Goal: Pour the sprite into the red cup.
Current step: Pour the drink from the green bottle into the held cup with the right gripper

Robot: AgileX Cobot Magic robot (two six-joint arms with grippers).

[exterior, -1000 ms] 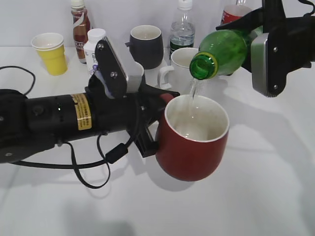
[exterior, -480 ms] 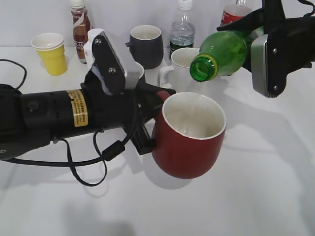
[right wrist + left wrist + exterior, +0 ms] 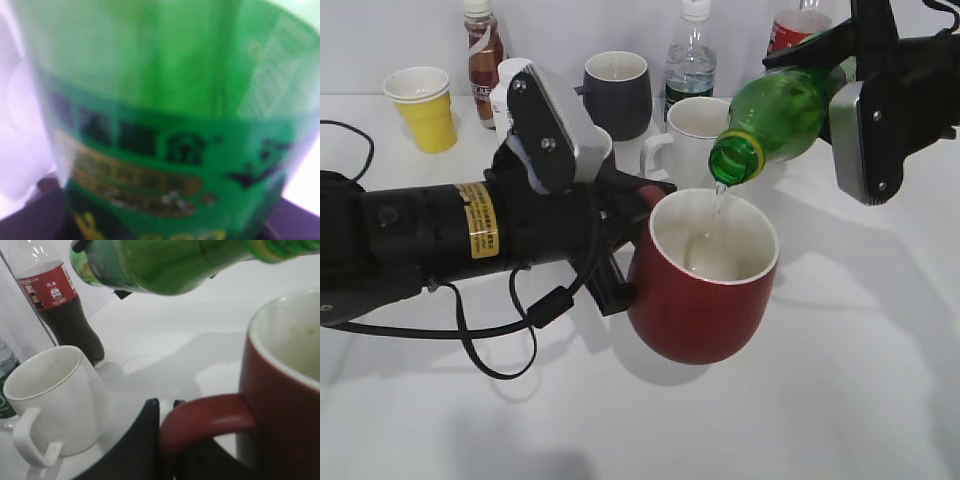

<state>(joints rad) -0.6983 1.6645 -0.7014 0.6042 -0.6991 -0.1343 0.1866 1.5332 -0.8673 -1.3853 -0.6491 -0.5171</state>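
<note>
Pouring is going on right now: a thin clear stream falls from the open mouth of the tall see-through green plastic sprite bottle into the squat dark red ceramic cup with the white inside. The right claw is clenched around the fat body of the bottle, up near the far right corner of the white bench; its camera shows only the green label pressed close. The bottle's long line slants down and to the left, so its mouth hangs just above the far rim of the cup, not touching it. The left claw is grasping the cup by its loop handle and holds it above the middle of the bench, with the open top facing up. There looks to be only a little drink in the bottom, so I think the job is just partly done. The next move depends on the mouth staying over the cup; if it slides toward the far edge, the drink could splash beside the white ceramic mug just behind.
</note>
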